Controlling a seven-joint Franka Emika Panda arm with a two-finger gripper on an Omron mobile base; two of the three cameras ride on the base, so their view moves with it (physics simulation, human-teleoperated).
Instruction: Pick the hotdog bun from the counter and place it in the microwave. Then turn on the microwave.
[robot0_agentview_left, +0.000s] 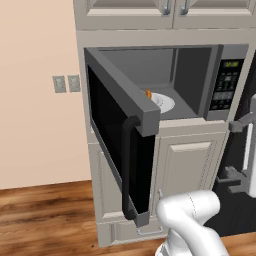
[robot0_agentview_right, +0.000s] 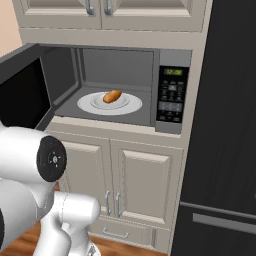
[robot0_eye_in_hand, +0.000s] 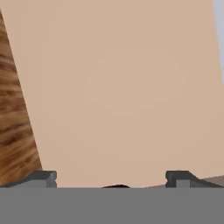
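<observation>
The hotdog bun (robot0_agentview_right: 112, 96) lies on a round white plate (robot0_agentview_right: 131, 106) on the floor of the microwave (robot0_agentview_right: 172, 60) cavity, roughly at the plate's middle and slightly slanted. In the left base view only a small orange tip of it (robot0_agentview_left: 148, 93) peeks over the top edge of the open door, with the plate's rim (robot0_agentview_left: 167, 102) to its right.

The microwave door (robot0_agentview_left: 120, 130) stands swung wide open toward the left, its black glass panel and black vertical bar handle (robot0_agentview_left: 128, 170) facing the near side. At the right of the cavity sits the dark keypad (robot0_agentview_right: 171, 97) with a green display (robot0_agentview_right: 174, 72) at its top. Pale cabinet fronts (robot0_agentview_right: 145, 180) run below the microwave, and more cabinet doors (robot0_agentview_right: 100, 10) sit above it. A tall black fridge (robot0_agentview_right: 225, 150) stands just to the right of the microwave column. On the beige wall (robot0_agentview_left: 35, 100) to the left are two grey wall plates (robot0_agentview_left: 66, 83), and a wooden floor (robot0_agentview_left: 45, 215) lies beneath.

The end effector (robot0_eye_in_hand: 111, 179) is open, its two dark fingertips (robot0_eye_in_hand: 43, 178) set wide apart with nothing between them. The hand view looks at plain beige wall (robot0_eye_in_hand: 122, 87), with a strip of wood floor (robot0_eye_in_hand: 15, 122) along its left side. The white arm (robot0_agentview_right: 35, 165) bulks near the cameras, well apart from the microwave opening.
</observation>
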